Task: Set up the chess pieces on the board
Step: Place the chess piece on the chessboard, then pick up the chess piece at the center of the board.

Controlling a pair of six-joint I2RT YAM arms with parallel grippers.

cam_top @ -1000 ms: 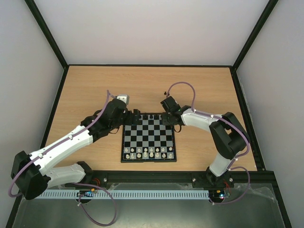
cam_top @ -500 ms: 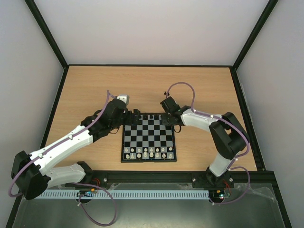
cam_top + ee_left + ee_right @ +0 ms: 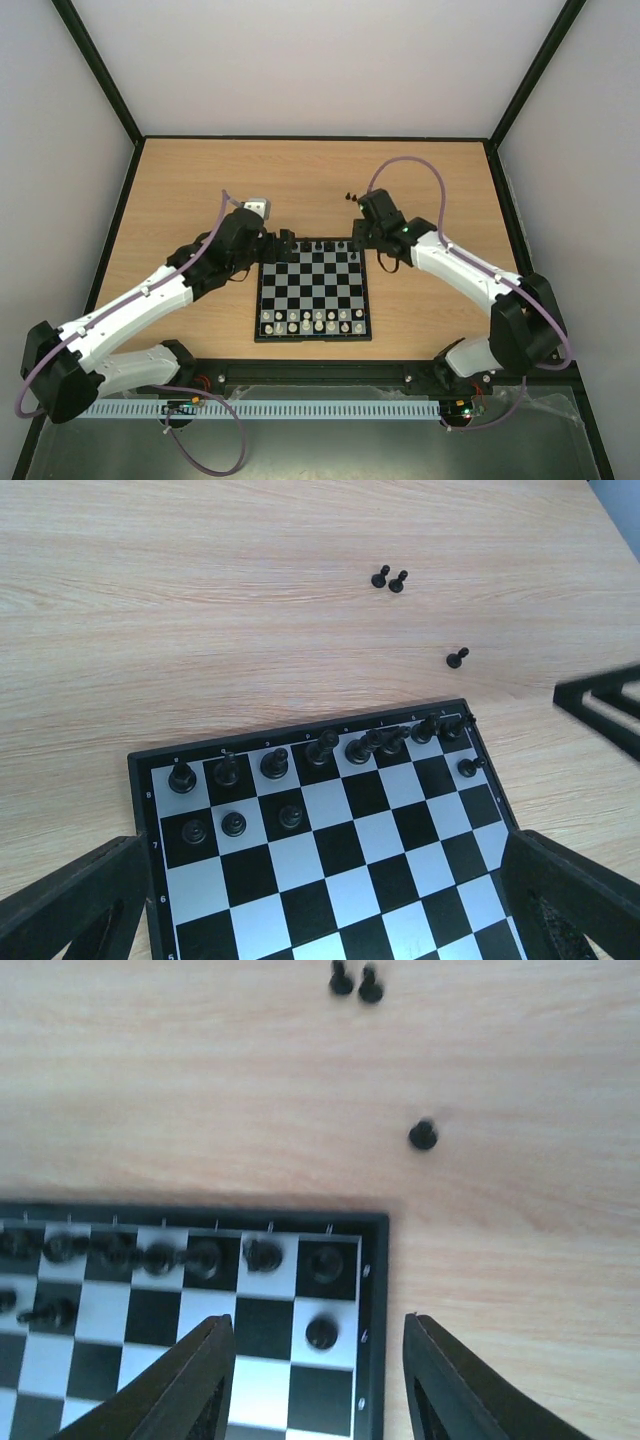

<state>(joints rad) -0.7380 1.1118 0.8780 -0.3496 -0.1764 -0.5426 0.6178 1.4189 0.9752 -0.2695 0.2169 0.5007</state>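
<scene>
Right wrist showed your right jaws had just parted, empty, off a pawn (image 3: pixel 321 1332) on the board (image 3: pixel 373 1300); three chess pieces (image 3: pixel 423 1135) awaited.

Tool (image 3: pixel 318 1328) fingers (image 3: pixel 200 1380) apart over board (image 3: pixel 372 1260) corner, black pawn (image 3: pixel 320 1332) btwn; 3 pieces (image 3: pixel 423 1135) loose on table (image 3: pixel 150 1080).

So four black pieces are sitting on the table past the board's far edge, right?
Not four, three: a pair of black pieces side by side and a single one nearer the board, all on the table. The left wrist view shows it.
</scene>
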